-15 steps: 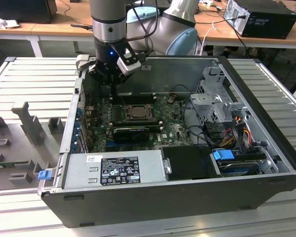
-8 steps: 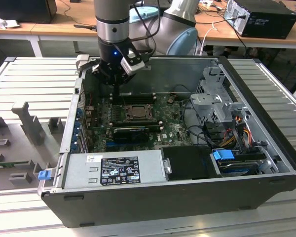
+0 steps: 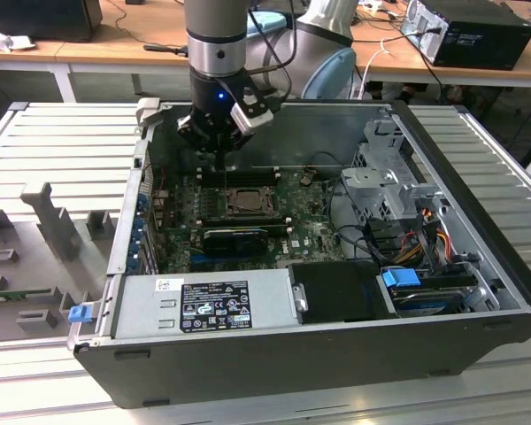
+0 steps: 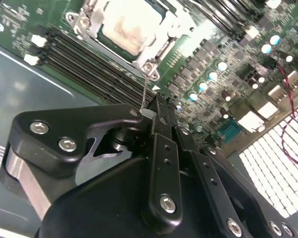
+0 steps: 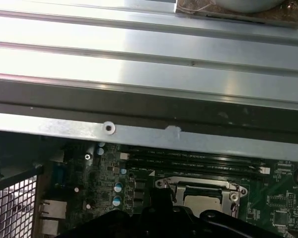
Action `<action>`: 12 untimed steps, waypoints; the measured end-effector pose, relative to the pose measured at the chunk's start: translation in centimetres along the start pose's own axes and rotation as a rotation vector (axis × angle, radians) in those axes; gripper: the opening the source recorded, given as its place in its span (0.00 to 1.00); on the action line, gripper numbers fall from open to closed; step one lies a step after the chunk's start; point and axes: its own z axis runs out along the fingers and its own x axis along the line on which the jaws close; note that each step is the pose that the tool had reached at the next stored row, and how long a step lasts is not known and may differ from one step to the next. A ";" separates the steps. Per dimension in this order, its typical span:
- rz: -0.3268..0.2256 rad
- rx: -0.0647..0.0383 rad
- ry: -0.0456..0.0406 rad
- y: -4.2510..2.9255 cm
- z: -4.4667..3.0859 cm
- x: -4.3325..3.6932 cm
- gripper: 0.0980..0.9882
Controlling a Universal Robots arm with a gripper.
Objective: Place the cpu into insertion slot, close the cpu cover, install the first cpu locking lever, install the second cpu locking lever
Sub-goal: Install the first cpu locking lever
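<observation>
Case wall (image 3: 336, 128) behind end effector (image 3: 219, 161)

Open black PC case (image 3: 336, 354) lying on a ribbed metal table (image 3: 62, 142). Inside there's a grey labelled power supply (image 3: 212, 305) along the wall nearest the exterior camera. A blue-tabbed drive (image 3: 400, 279) sits toward the exterior view's right, with the drive cage (image 3: 385, 181) behind it and orange and yellow cables (image 3: 429, 232) between. Long black memory slots (image 5: 198, 161) run across the board. Grey fixtures (image 3: 57, 221) stand on the table, at the exterior view's left.
</observation>
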 end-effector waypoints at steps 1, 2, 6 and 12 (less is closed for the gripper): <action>0.000 0.000 0.0000 -0.02 0.00 -0.21 0.01; 0.000 0.000 0.0000 -0.04 0.01 -0.39 0.01; 0.000 0.000 0.0001 -0.14 0.05 -1.46 0.01; 0.017 -0.025 -0.0030 -0.30 0.68 -2.91 0.01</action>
